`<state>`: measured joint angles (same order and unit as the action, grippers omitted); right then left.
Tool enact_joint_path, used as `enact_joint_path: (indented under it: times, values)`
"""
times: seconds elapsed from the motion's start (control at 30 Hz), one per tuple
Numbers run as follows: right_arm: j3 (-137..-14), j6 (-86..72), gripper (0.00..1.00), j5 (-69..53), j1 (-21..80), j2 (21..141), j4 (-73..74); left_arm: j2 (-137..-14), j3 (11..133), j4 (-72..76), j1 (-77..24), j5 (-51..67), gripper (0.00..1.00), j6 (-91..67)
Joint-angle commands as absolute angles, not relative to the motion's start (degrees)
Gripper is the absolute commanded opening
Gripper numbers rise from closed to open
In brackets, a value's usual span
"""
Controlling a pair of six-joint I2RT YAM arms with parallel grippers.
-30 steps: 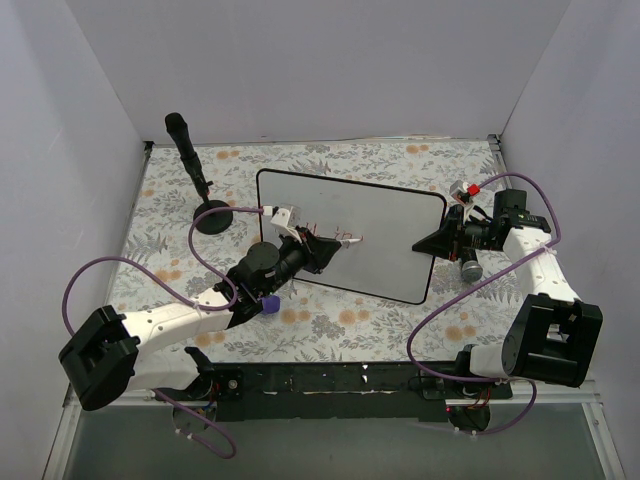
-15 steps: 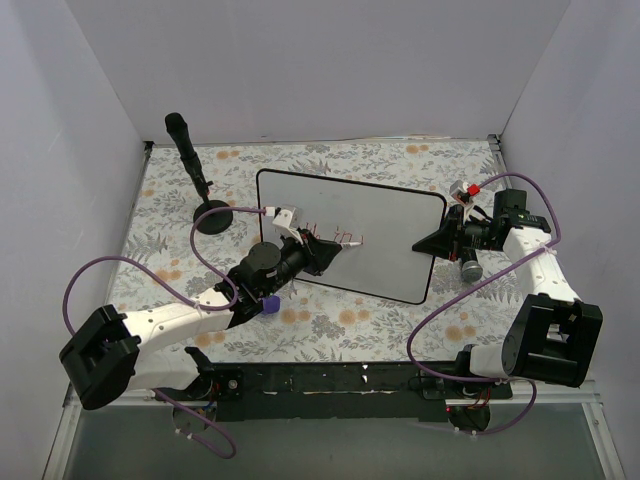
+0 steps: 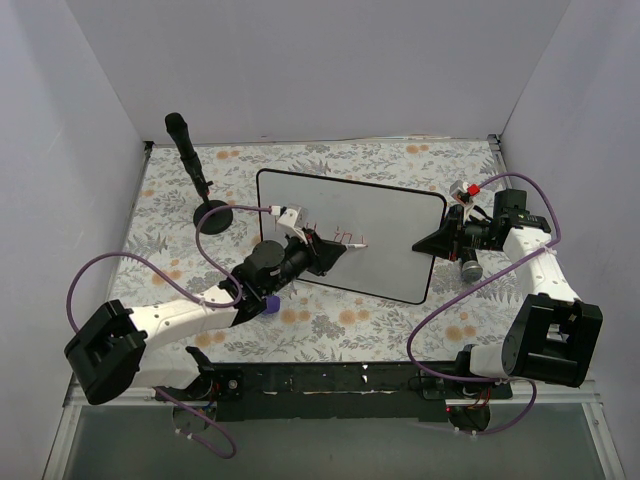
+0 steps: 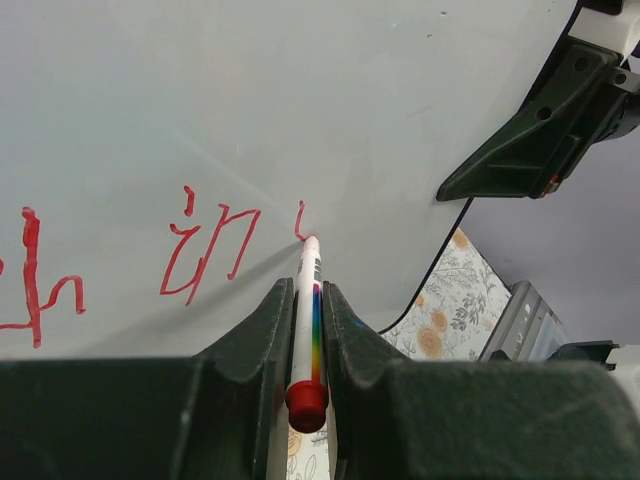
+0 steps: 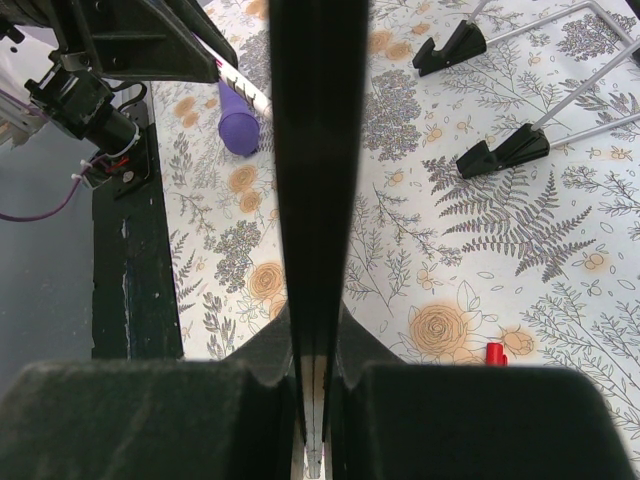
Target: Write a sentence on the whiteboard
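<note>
The whiteboard [image 3: 390, 225] stands tilted on the floral table. Red lettering of the sentence [image 3: 343, 237] is on its left half; in the left wrist view it reads as a few red strokes [image 4: 205, 250]. My left gripper [image 3: 322, 252] is shut on the white marker pen [image 4: 309, 300], red cap end toward the camera. The pen's tip touches the board beside a short fresh red stroke [image 4: 299, 222]. My right gripper [image 3: 434, 242] is shut on the whiteboard's right edge, seen as a black edge [image 5: 318, 150] between the jaws.
A black post on a round base [image 3: 196, 178] stands at the back left. A purple cap [image 3: 268, 305] lies by the left arm and shows in the right wrist view [image 5: 238, 125]. A small red piece [image 5: 494, 352] lies on the cloth. The board's black feet [image 5: 500, 152] rest behind it.
My left arm has shifted slightly to the right along the board with the marker in it. The right arm and the whiteboard have not moved.
</note>
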<state>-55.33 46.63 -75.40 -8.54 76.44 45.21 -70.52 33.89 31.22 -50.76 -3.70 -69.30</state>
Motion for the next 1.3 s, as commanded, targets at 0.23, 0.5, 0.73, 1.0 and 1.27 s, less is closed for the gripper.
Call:
enact_joint_path:
  times: [0.23,0.5,0.73,1.0,1.27]
  values:
    - [-55.3,47.9,0.01,-73.8,-8.0,75.4,44.6,-71.4,38.3,32.5,-50.7,-6.0,0.00,-67.1]
    - [-55.3,47.9,0.01,-73.8,-8.0,75.4,44.6,-71.7,38.8,32.3,-50.8,-6.2,0.00,-66.9]
    - [-55.3,47.9,0.01,-73.7,-8.1,75.5,44.6,-71.7,37.6,30.6,-50.7,-6.1,0.00,-67.6]
    - [-55.4,48.0,0.01,-73.8,-8.0,75.5,44.6,-70.8,35.8,28.3,-50.7,-4.7,0.00,-68.8]
    - [-55.5,48.0,0.01,-73.7,-8.1,75.6,44.6,-70.1,34.3,26.5,-50.7,-3.7,0.00,-70.0]
